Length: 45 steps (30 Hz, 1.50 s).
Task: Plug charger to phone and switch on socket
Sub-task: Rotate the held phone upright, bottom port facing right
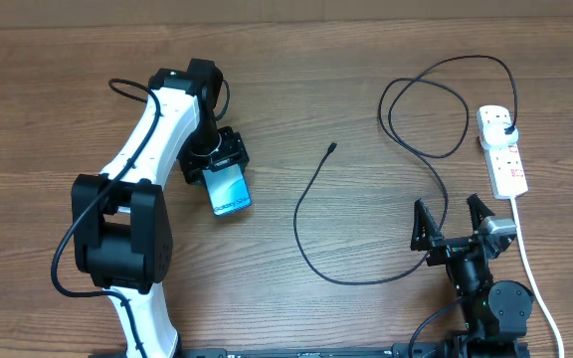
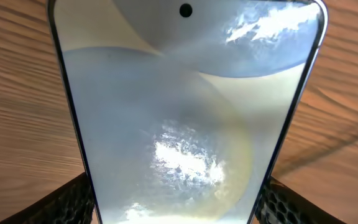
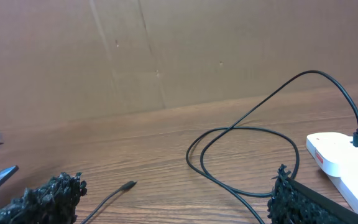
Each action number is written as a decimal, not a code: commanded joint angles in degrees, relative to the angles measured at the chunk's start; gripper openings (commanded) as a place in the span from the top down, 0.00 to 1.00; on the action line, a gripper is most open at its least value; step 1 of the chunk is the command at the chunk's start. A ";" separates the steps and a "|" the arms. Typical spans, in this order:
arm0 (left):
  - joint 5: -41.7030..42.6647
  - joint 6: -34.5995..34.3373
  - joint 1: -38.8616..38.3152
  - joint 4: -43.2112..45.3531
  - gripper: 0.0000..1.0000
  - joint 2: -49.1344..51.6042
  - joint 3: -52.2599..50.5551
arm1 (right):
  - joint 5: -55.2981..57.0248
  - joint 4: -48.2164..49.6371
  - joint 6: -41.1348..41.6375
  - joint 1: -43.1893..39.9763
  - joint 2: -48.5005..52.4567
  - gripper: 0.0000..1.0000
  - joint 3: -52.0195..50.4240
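- Since the slim black-edged phone with a pale blue glass screen [image 2: 185, 124] sits in the left gripper [image 1: 225, 167], whose dark fingers [image 2: 73, 202] press on its two long edges near one end, the step in hand looks like steadying it for the cable. It is raised off the brown wooden table [image 1: 296, 60].
- Its front-camera dot [image 2: 185, 10] lies at the end far from the fingers, so the charging port is probably at the gripped end. No port shows in any view, so that end should be turned open toward the right arm before any insertion.
- To the phone's right and well apart from it, the small connector tip [image 1: 332, 147] of the long thin black charger cable [image 3: 319, 73] lies free on the wood.
- The right gripper [image 1: 453, 221] hovers well above the table at the right side with its fingers spread wide and nothing between them, and the cable's slack curves just beside it. A good grasp is just behind the tip and square to the cable's line, so the tip cannot swivel.
- Farther right, the cable's black plug [image 1: 506, 127] is seated in the white elongated plastic power strip [image 1: 505, 164], whose thick white cord [image 1: 528, 264] runs down-table. The tip should be carried gently, since a hard pull on the loops could tug that plug or drag the strip.
- The switch comes last, and its setting cannot be read here.
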 commanded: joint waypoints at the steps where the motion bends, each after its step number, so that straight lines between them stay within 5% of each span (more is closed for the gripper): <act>1: 10.58 1.40 0.33 -0.59 0.23 -0.35 1.60 | 0.55 0.22 -0.11 0.22 -0.61 0.00 -0.61; 11: 30.34 1.33 0.33 -1.25 0.24 -0.35 1.60 | 0.55 0.22 -0.11 0.22 -0.61 0.00 -0.61; 24: 40.79 0.26 0.33 -2.34 0.31 -0.35 1.60 | 0.55 0.20 -0.11 0.22 -0.61 0.00 -0.61; 32: 51.67 -7.04 0.33 -2.27 0.30 -0.35 1.60 | 0.55 0.22 -0.11 0.22 -0.61 0.00 -0.61; 45: 60.39 -28.28 0.33 -1.97 0.29 -0.35 1.60 | 0.55 0.22 -0.11 0.22 -0.61 0.00 -0.61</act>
